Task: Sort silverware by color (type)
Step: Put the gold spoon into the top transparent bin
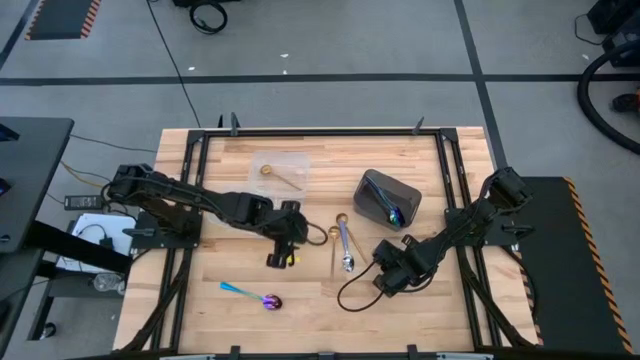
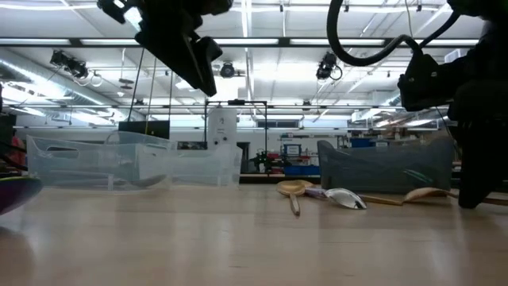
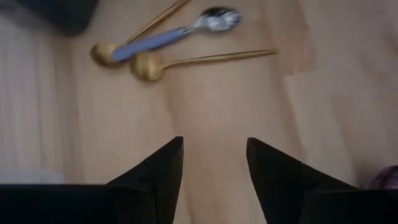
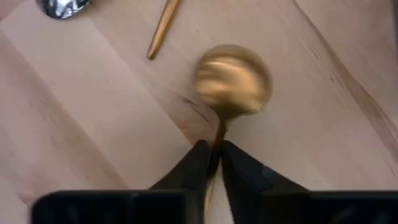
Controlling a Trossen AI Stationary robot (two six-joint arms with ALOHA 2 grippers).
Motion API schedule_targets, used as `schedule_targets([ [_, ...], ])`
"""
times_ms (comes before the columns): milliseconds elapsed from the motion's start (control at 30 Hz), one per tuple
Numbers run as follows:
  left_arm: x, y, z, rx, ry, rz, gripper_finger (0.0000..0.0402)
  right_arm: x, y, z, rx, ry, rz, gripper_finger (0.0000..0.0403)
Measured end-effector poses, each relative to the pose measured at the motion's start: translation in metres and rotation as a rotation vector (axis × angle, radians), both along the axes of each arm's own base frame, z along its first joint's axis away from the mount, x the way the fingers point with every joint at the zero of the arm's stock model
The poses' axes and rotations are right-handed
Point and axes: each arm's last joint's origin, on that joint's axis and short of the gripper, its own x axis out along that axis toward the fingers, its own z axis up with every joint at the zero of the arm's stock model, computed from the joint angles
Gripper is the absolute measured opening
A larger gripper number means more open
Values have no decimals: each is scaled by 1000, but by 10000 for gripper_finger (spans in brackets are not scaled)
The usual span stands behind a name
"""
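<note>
My right gripper (image 4: 213, 163) is shut on a gold spoon (image 4: 234, 79) near the table's middle, toward the near edge (image 1: 388, 272). My left gripper (image 3: 214, 168) is open and hovers over bare wood (image 1: 283, 243), left of a small cluster of two gold spoons (image 3: 149, 65) and a silver spoon (image 3: 211, 20) lying flat on the table (image 1: 343, 240). An iridescent blue-purple spoon with a teal handle (image 1: 255, 295) lies flat near the near edge. A gold spoon (image 1: 280, 175) lies in a clear container. Another iridescent spoon (image 1: 392, 212) sits in the dark grey bin. My right gripper pinches the gold spoon's thin handle (image 4: 219, 134) between its two fingers, just behind the bowl. The fingers lie along the handle, and the bowl sticks out ahead of the fingertips. Whether the bowl rests on the wood or is lifted, I cannot tell.
The clear plastic container (image 1: 283, 160) stands toward the far edge, left of centre. The dark grey bin (image 1: 372, 186) stands right of centre. A black cable (image 1: 355, 290) loops in the air by my right gripper. Bare wood lies toward the near edge.
</note>
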Motion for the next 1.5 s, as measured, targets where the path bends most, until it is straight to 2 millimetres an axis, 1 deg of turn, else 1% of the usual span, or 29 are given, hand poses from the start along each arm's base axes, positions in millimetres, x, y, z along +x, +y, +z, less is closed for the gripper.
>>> schedule_targets([
  [67, 0, -5, 1, -6, -16, -19, 183, 0, 0, 0, 1, -2, 11, 29],
  [133, 1, -9, 2, -9, -31, -28, 183, 1, 1, 0, 3, -7, 28, 14],
  [333, 3, -12, 4, -19, -64, -30, 183, 1, 0, 4, 2, -31, 38, 21],
  [533, 3, -11, 4, -35, -68, 41, 183, -2, -1, 20, -71, -136, 55, 13],
  [700, 3, -11, 4, -45, -69, 67, 183, -3, -2, 33, -153, -235, 82, 13],
  [800, 5, -10, 5, -42, -86, 73, 183, -3, -2, 45, -226, -336, 95, 14],
  [1000, 11, -10, 11, -24, -185, 112, 183, 3, -1, 75, -380, -556, 165, 14],
  [1333, 23, -12, 23, -82, -356, 131, 183, 25, 0, 123, -563, -811, 353, 15],
  [1500, 28, -13, 32, -89, -460, 112, 183, 33, 3, 146, -634, -946, 448, 15],
])
